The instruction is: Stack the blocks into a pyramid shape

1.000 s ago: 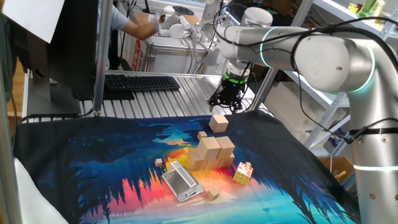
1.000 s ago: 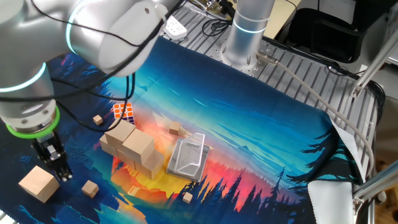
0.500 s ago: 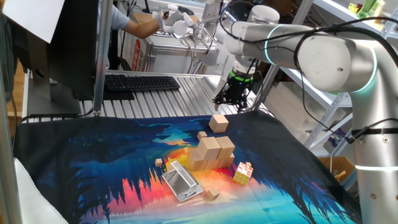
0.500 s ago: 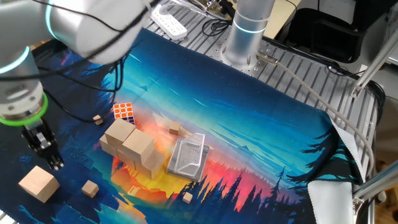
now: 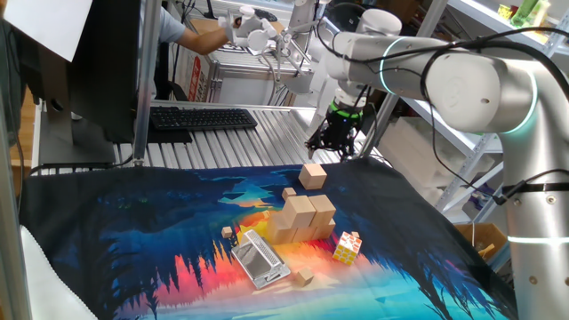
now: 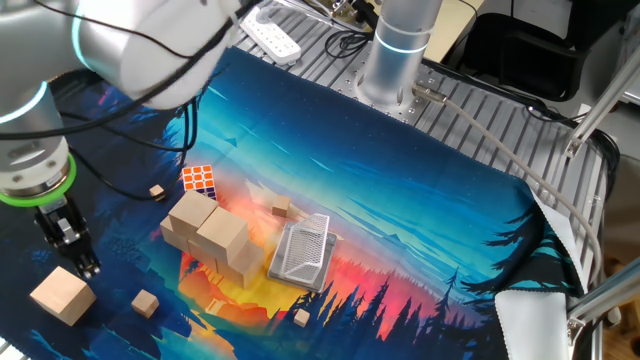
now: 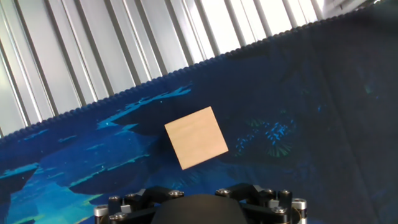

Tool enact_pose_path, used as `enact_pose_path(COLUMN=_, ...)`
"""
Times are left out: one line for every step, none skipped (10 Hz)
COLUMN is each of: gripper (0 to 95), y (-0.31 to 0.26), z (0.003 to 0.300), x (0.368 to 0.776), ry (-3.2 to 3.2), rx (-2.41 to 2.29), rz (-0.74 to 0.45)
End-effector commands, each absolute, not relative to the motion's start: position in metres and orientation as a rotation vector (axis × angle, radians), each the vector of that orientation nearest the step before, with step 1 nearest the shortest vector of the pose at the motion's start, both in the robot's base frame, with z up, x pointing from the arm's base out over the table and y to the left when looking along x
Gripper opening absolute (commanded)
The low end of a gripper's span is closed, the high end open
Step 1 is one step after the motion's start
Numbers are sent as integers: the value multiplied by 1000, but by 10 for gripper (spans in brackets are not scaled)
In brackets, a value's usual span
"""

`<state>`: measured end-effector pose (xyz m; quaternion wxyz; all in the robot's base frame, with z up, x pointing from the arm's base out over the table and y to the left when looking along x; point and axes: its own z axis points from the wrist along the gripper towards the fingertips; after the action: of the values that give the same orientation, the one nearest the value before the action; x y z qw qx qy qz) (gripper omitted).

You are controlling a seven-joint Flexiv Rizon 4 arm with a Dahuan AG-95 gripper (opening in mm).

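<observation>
Printed cloth (image 6: 420, 200) bears lone block (image 7: 196, 137) under open end effector (image 6: 72, 250).

Colours on the table: tan wood against a blue-to-orange mat.
Blocks (image 5: 302, 218) plain light tan; lone block (image 6: 62, 294) likewise. Mat (image 6: 420, 190) printed dark blue at its edges, cyan mid, dark forest silhouettes against orange-red. Puzzle cube (image 5: 347, 247) yellow, orange, white. Arm (image 5: 462, 80) silver-grey, banded green. Metal grid piece (image 6: 302, 250) grey.

Puzzle cube (image 5: 347, 248) (multicoloured), metal grater (image 6: 301, 252)
</observation>
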<state>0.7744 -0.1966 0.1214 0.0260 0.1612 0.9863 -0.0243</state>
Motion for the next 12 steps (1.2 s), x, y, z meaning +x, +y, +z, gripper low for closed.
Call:
enact_pose_path(gripper=950, y=-198, z=121, x=775, ry=3056, rx=493, rz=-71)
enact_pose_path(gripper=950, y=-198, z=121, x=775, ry=3056, rx=493, rz=-71)
enact_pose_path(gripper=950, y=-198, z=121, x=775, ry=3057, rx=496, rz=-69)
enact_pose_path(gripper=950, y=-198, z=120, x=775, ry=3058, rx=500, rz=-64)
enact_pose_path(gripper=950, y=-198, z=120, x=775, ry=3060, rx=507, rz=-59)
enact_pose_path(gripper=950, y=-196, z=119, x=776, ry=3063, rx=514, rz=-59)
enact_pose_path(gripper=950, y=-195, z=119, x=776, ry=3064, rx=522, rz=-61)
enact_pose_path(gripper=950, y=-192, z=118, x=777, ry=3060, rx=542, rz=-61)
enact_pose_path(gripper=950, y=-188, z=118, x=778, ry=3057, rx=558, rz=-61)
enact_pose_path(gripper=950, y=-183, z=121, x=779, ry=3055, rx=578, rz=-62)
enact_pose_path(gripper=950, y=-180, z=123, x=780, ry=3050, rx=588, rz=-65)
enact_pose_path(gripper=950, y=-176, z=124, x=780, ry=3040, rx=604, rz=-67)
